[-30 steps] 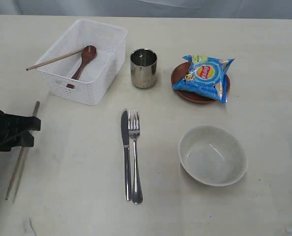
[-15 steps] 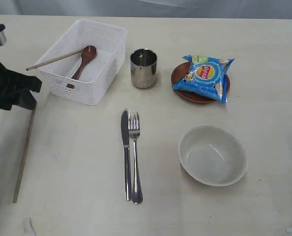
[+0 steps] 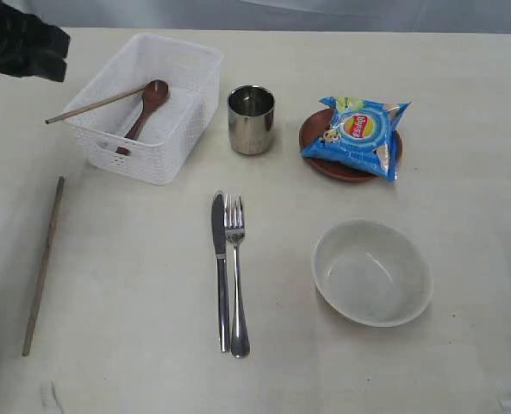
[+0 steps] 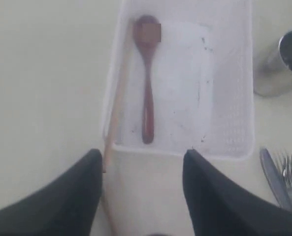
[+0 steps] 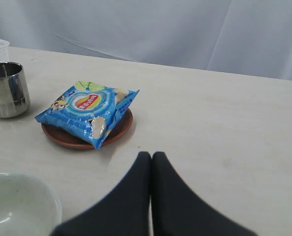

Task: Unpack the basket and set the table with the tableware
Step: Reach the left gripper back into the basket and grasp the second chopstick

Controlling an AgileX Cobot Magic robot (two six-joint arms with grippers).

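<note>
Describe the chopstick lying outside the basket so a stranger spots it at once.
Find the white basket at the exterior view's left. Below it, a thin brown chopstick lies flat on the table, alone. Its twin rests across the basket's rim beside the wooden spoon.

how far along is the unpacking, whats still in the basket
Mostly done. Laid out on the table: knife, fork, cup, bowl, plate under the chip bag, and a loose chopstick. In hand: nothing; the left gripper is open by the basket, the right gripper shut and empty. Left: the spoon and the second chopstick, inside the basket.
</note>
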